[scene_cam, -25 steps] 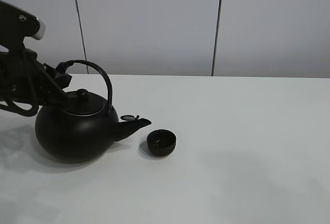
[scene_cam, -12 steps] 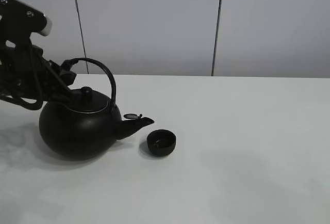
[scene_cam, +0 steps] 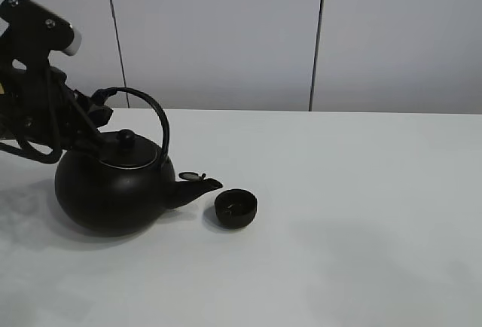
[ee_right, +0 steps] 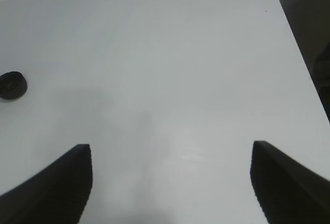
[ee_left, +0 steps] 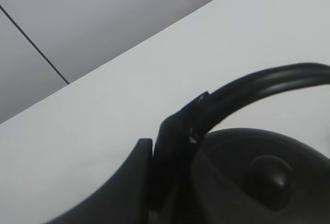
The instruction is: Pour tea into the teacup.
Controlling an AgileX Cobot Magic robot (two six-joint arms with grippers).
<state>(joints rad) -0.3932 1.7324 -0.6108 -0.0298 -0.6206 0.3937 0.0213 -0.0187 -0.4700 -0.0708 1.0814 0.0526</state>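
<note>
- We see the left pincer (scene_cam: 98, 107) clamped shut on the arched handle of the kettle (scene_cam: 113, 191).
- The teacup (scene_cam: 236, 209) sits on the desk (scene_cam: 361, 229) at the kettle's 3 o'clock, just beside its spout.
- Our right pincer (ee_right: 170, 182) gapes, holding nothing.

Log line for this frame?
left gripper: shut on kettle handle | spout: pointing toward teacup | right gripper: open, empty

We find open counter (scene_cam: 361, 221) to the right of the teacup (scene_cam: 236, 208), where our spread right pincer (ee_right: 170, 152) hangs unhindered. On its left the kettle (scene_cam: 113, 191) stands close, spout (scene_cam: 197, 186) just beside the rim, blocking that side.
</note>
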